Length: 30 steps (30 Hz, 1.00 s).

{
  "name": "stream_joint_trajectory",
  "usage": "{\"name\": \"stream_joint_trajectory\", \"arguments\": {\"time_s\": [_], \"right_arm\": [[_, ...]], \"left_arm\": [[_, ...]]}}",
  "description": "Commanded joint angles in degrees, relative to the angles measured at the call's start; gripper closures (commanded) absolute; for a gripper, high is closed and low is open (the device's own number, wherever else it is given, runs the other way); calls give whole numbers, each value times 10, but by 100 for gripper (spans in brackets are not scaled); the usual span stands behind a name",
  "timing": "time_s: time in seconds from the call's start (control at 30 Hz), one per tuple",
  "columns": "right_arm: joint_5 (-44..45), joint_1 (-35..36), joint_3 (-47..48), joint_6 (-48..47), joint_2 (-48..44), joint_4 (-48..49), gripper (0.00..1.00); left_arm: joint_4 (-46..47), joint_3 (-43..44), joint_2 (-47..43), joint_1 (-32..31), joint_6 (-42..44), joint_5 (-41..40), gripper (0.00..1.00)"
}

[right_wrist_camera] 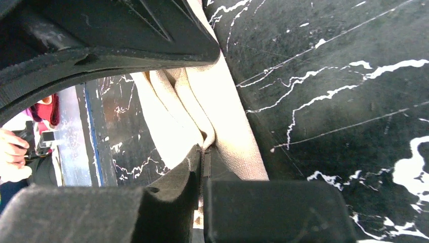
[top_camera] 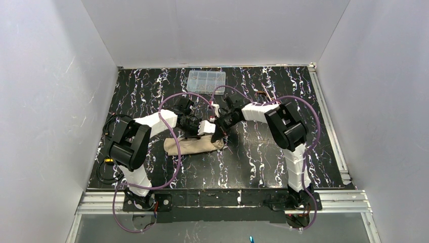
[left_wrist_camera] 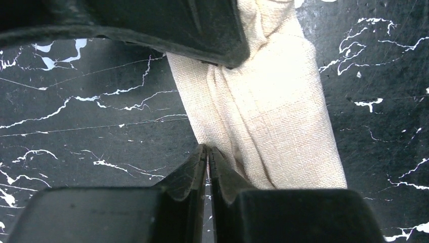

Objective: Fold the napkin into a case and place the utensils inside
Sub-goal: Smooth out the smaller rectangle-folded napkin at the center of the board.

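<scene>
The black marbled table (top_camera: pixel 263 162) carries the napkin (top_camera: pixel 195 147), a long rumpled band near its middle and under both arms. A clear compartment box (top_camera: pixel 206 81) sits well apart at the far edge. The right gripper (right_wrist_camera: pixel 204 151) pinches a napkin fold. The left gripper (left_wrist_camera: pixel 208 151) is closed at the cloth's edge; I cannot tell if it catches a layer.
</scene>
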Motion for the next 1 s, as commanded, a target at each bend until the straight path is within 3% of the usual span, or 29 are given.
{"name": "stream_joint_trajectory", "arguments": {"time_s": [0.0,0.27,0.97], "right_arm": [[-1,-13,28,-37,17,-36,92],[-5,-13,40,-29,-25,-38,91],[-22,-12,60,-32,-4,-37,92]], "left_arm": [[-35,8,-25,-6,41,20,96],[-50,8,-26,-12,54,29,96],[-48,7,-20,-13,62,25,96]]}}
